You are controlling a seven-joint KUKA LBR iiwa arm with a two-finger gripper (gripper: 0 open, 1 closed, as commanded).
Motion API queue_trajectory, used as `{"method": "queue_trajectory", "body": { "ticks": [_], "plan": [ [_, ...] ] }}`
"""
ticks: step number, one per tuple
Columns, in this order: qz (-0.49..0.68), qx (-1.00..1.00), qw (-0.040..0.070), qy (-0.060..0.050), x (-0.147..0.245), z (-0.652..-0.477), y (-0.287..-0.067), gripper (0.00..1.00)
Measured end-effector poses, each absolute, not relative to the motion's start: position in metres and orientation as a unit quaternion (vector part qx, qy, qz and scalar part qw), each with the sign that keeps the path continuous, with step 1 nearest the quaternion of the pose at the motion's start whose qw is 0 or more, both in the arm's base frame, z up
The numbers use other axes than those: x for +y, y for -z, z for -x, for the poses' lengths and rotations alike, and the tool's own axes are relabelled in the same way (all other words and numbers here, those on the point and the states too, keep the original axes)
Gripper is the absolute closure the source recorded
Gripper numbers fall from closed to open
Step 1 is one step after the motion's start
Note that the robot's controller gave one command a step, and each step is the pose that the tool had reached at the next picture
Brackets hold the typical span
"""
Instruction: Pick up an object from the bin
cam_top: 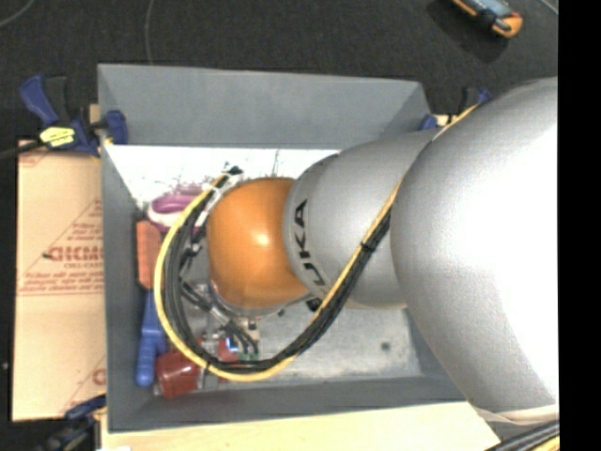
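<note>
Claw point(228, 338) low in grey metal bin's point(282, 111) lower-left corner, beside dark red block point(177, 374) — open or closed, cannot tell; pick likely still undone.

Only writing I can read from my end is on the arm point(423, 252): black letters point(302, 242) "UKA" running down its silver shell, right beside the orange cover point(246, 242). Can't make out anything before those three.

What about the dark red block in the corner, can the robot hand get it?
Probably yes. The hand hangs right beside the dark red block, and nothing lies on it. The blue stick and bin wall close by might crowd it.
</note>
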State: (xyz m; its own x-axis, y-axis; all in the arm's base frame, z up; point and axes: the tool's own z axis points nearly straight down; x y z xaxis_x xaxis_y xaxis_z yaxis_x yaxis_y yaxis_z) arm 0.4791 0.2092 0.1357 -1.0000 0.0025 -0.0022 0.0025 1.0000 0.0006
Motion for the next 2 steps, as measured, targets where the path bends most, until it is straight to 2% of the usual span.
{"method": "queue_trajectory", "body": {
  "ticks": [1,2],
  "plan": [
    [0.155,0.988,-0.002,0.000,0.192,-0.475,-0.120,0.00],
    [0.052,0.999,0.010,-0.002,0.184,-0.478,-0.073,0.00]
  ]
}}
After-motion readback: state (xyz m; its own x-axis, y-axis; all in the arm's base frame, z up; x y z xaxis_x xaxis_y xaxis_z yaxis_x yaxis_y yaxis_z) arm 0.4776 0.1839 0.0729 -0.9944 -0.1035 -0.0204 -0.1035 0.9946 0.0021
